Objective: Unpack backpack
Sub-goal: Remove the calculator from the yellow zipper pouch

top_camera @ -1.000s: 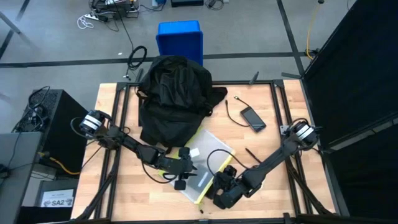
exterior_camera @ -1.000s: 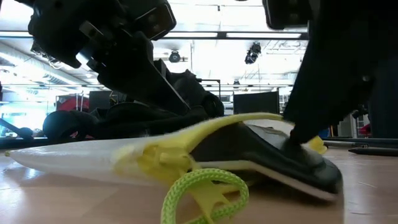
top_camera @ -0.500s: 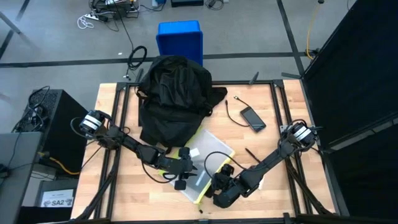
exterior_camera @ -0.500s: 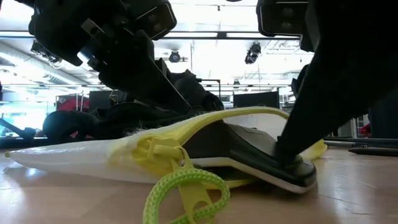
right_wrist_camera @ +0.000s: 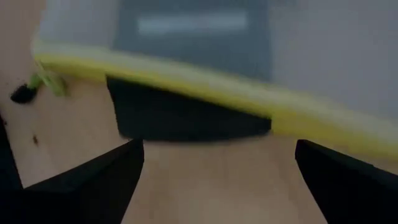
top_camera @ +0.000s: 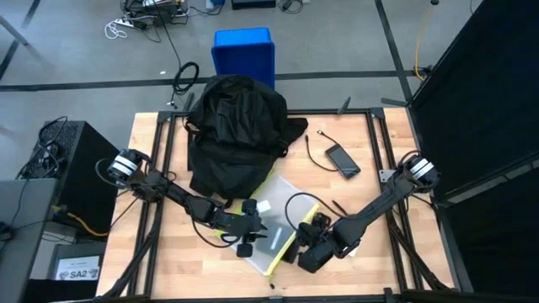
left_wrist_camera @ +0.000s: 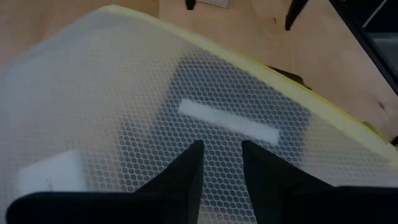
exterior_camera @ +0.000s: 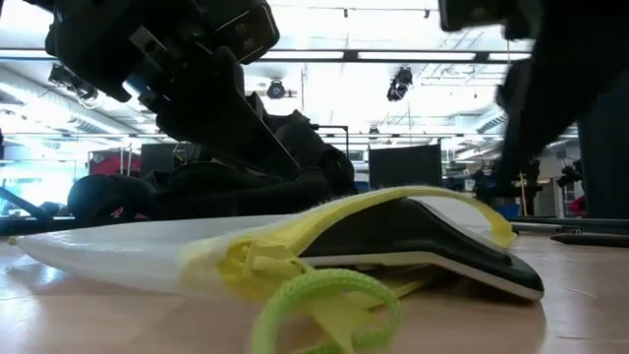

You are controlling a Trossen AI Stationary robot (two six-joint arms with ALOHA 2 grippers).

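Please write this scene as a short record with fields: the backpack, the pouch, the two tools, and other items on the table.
backpack: black, at the table's far side
pouch: white mesh with yellow zipper edge, flat on the table near the front; a dark flat item sticks out of its open side
left tool: hovering over the pouch's mesh, fingers narrowly apart
right tool: open, just outside the pouch's opening, holding nothing
other items: phone with cable, pen

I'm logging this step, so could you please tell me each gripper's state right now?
Left gripper: slightly open, hovering over the white mesh pouch.
Right gripper: open, empty, at the pouch's yellow-edged mouth.
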